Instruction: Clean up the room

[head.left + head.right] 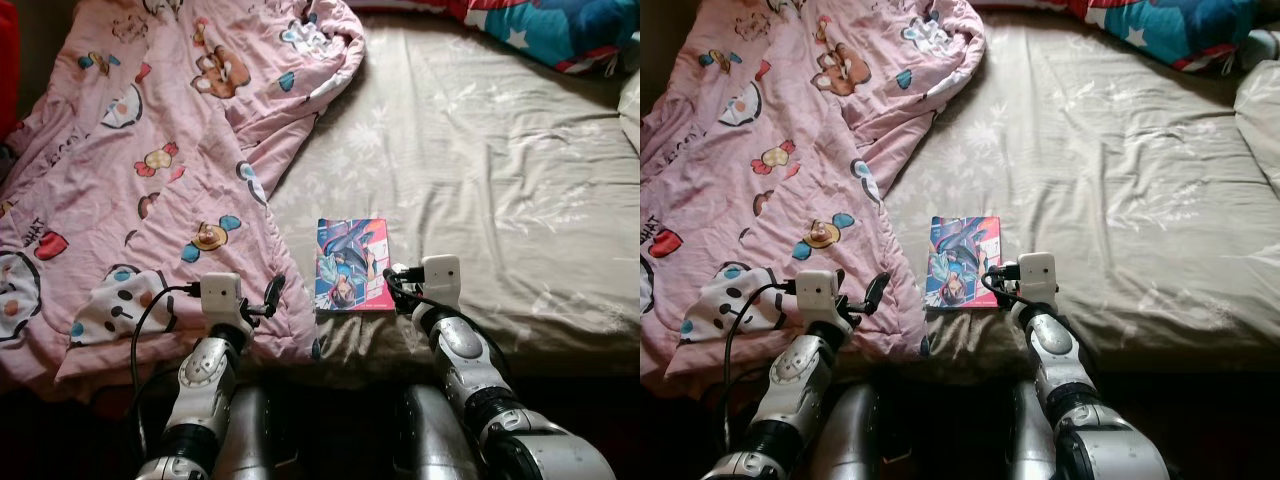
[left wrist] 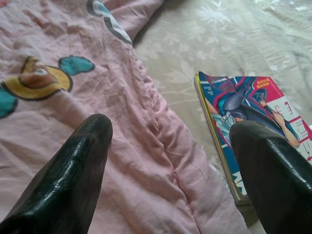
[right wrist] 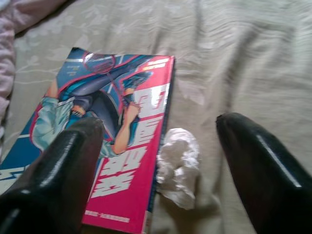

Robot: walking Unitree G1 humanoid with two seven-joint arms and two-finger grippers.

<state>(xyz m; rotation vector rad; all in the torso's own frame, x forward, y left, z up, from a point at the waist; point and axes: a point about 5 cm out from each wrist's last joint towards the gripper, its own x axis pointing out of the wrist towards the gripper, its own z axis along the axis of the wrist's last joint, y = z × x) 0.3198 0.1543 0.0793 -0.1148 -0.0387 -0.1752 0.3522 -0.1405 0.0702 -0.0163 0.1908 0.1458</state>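
A comic book [image 1: 352, 264] with a pink and blue cover lies flat on the beige bed sheet [image 1: 480, 150], close to the bed's front edge. Right beside its spine sits a small crumpled white tissue [image 3: 179, 163]. My right gripper [image 3: 158, 122] is open just above them, one finger over the cover and the other over bare sheet. A rumpled pink cartoon-print blanket [image 1: 150, 150] covers the bed's left half. My left gripper [image 2: 170, 126] is open over the blanket's hem, with the book [image 2: 248, 112] next to one finger.
A blue and red patterned cushion [image 1: 560, 25] lies at the bed's far right corner, and a white pillow [image 1: 632, 105] shows at the right edge. The bed's front edge [image 1: 380, 365] runs beneath my arms, with dark floor below.
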